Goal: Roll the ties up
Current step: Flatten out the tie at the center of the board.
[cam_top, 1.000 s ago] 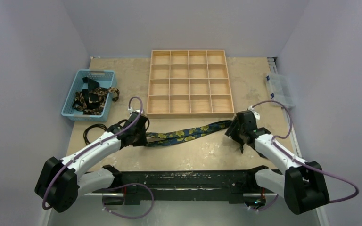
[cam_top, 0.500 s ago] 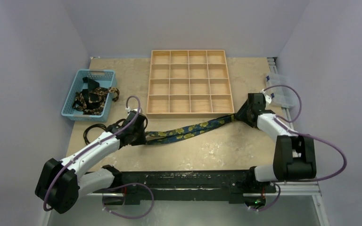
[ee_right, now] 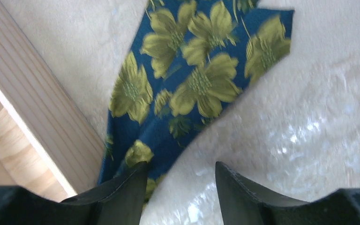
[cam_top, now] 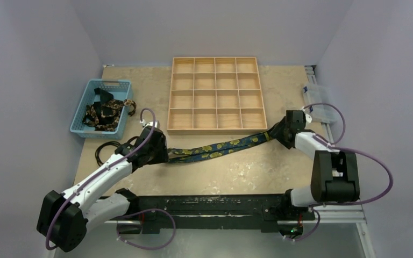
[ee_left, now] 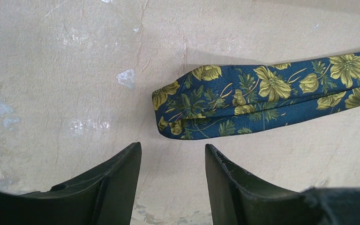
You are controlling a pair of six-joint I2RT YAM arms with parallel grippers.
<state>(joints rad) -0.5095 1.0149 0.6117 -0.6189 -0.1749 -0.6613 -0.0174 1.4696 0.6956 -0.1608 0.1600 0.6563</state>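
Wooden tray point(ee_right: 37, 101) just beside tie point(ee_right: 187, 89)

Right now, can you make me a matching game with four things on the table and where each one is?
Things:
1. blue plastic basket
2. wooden grid tray
3. navy tie with yellow flowers
4. clear plastic box

Places:
A. stretched out just in front of the tray
B. far left
C. far right edge
D. middle, at the back

Pairs: 1-B, 2-D, 3-A, 4-C
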